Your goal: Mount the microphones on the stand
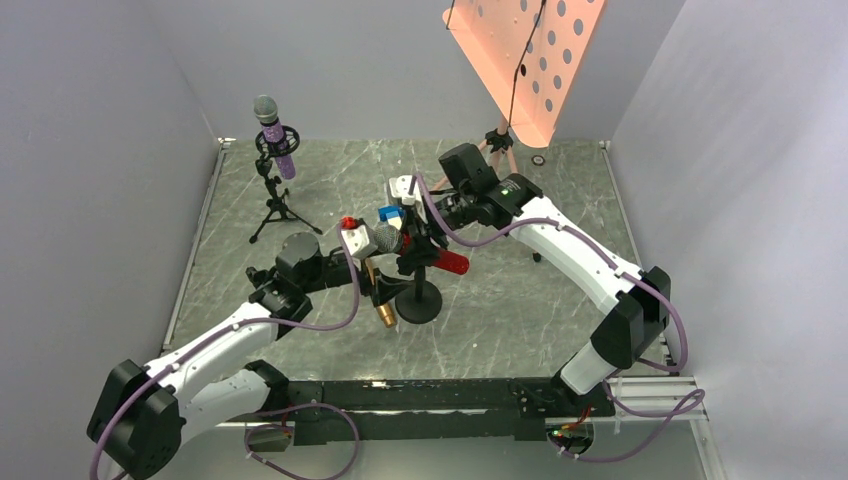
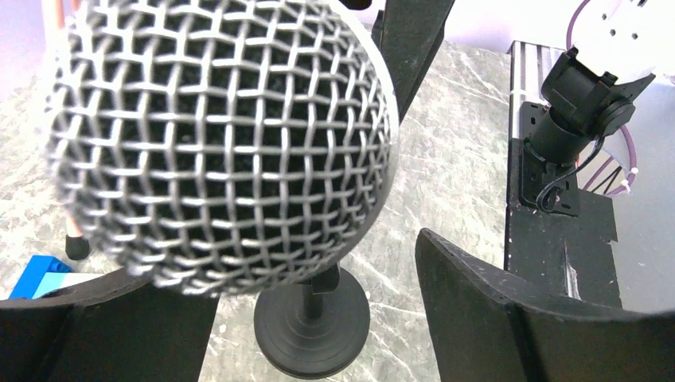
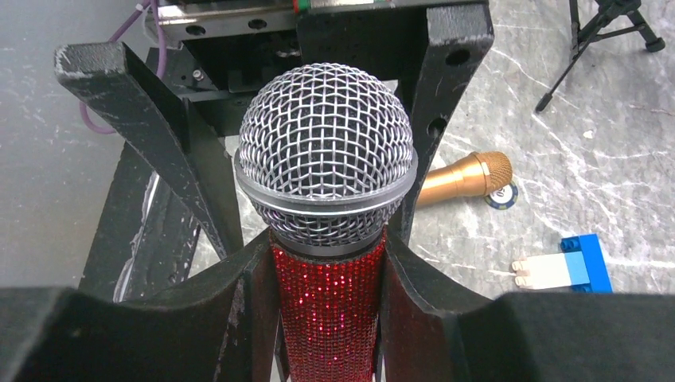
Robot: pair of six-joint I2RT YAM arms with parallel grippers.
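Red glittery microphone with a silver mesh head is clenched by its body in the right hand, lying nearly level over the black round-base stand, head toward the left hand, whose fingers gape released around the mesh. Beside the stand's base lies the gold microphone; well left of it, the purple microphone already sits clipped.

purple microphone: one
red microphone: one
gold microphone: one
microphone stands: two
music stand: one
blue-and-white block: one
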